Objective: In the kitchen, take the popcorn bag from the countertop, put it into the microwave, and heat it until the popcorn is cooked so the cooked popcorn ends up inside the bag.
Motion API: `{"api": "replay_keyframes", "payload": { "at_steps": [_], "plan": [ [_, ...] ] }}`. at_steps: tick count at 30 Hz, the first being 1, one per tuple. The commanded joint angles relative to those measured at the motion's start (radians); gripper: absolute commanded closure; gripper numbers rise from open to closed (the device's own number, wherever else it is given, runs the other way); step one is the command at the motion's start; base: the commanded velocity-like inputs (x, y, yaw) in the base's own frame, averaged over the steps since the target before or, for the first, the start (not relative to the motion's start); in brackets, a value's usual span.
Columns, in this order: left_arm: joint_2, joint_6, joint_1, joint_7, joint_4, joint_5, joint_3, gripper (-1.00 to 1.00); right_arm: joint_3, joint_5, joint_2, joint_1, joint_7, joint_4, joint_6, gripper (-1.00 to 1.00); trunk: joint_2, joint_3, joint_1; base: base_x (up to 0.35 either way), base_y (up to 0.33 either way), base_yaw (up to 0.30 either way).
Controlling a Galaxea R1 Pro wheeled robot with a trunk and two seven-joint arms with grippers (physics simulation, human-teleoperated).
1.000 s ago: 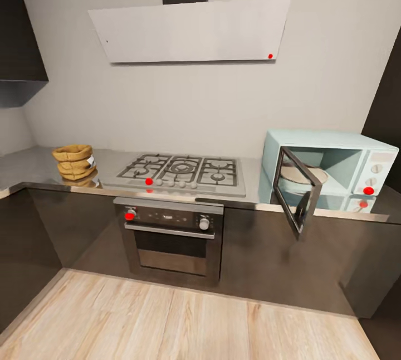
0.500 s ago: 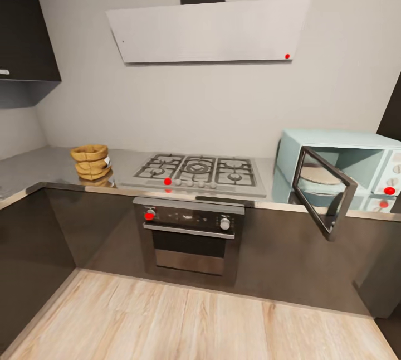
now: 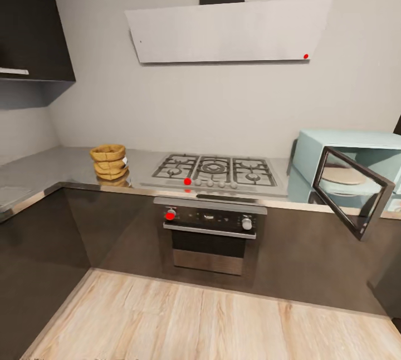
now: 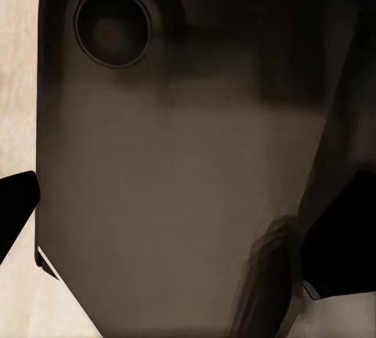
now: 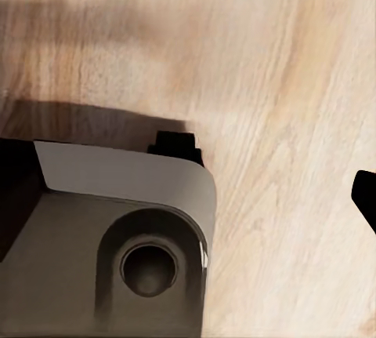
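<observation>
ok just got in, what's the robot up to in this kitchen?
Nothing is being handled yet. The robot faces the kitchen run from the wooden floor. The popcorn bag sits untouched on the countertop, left of the gas hob. The microwave stands at the right end with its door swung open, ready for the bag. The wrist cameras look down at the robot's own base over the floor, so the gripper states can't be read.

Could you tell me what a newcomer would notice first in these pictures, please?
Probably the mint-blue microwave at the right end of the countertop, its dark glass door swung open. Next, the tan popcorn bag standing left of the gas hob.
</observation>
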Motion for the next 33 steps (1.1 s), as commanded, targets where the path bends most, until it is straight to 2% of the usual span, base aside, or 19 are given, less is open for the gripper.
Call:
{"api": "replay_keyframes", "payload": {
  "at_steps": [1, 22, 33],
  "plan": [
    [0.000, -0.001, 0.000, 0.001, -0.001, 0.006, 0.004, -1.00, -0.009, 0.009, 0.000, -0.001, 0.001, 0.003, -0.006, -1.00, -0.001, -0.001, 0.000, 0.000, 0.249, 0.186],
    [0.000, -0.001, 0.000, 0.001, -0.001, 0.006, 0.003, -1.00, -0.009, 0.011, 0.000, -0.001, -0.001, 0.003, -0.006, -1.00, -0.001, -0.001, 0.000, 0.021, 0.203, 0.265],
    [0.000, -0.001, 0.000, 0.001, -0.001, 0.006, 0.002, -1.00, -0.008, 0.011, 0.000, -0.001, -0.007, 0.003, -0.006, -1.00, -0.001, -0.001, 0.000, 0.216, 0.162, 0.034]
  ]
}}
